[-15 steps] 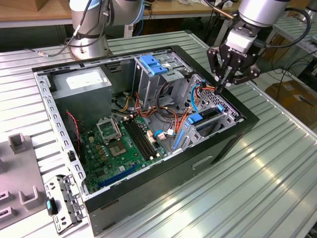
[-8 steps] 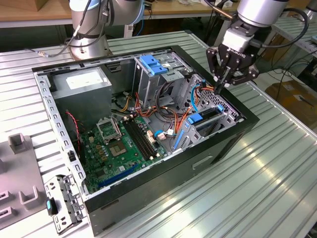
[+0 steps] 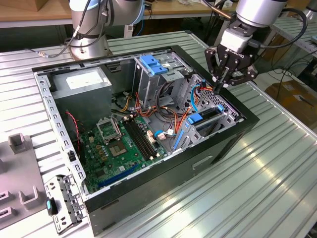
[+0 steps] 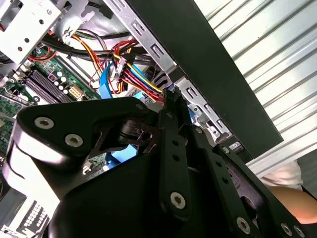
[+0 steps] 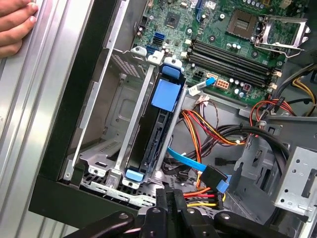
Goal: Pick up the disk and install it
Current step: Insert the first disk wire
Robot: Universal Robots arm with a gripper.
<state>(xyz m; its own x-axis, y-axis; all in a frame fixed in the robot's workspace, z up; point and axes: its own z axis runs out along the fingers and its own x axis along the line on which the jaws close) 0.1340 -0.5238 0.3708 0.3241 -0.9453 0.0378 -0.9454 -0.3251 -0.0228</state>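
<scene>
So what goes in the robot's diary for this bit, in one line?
gripper: nearly shut, probably on something thin, above case corner | disk: seated upright in drive bay | hand: resting on table edge

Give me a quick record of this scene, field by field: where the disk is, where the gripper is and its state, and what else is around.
disk: standing on edge in the drive bay at the case's corner, blue rails showing
gripper: nearly shut, probably on something thin, above the case edge near the bay
case: open computer case lying on a ribbed metal table
nearby cables: orange, yellow and blue leads beside the bay
person: a hand resting on the table
</scene>
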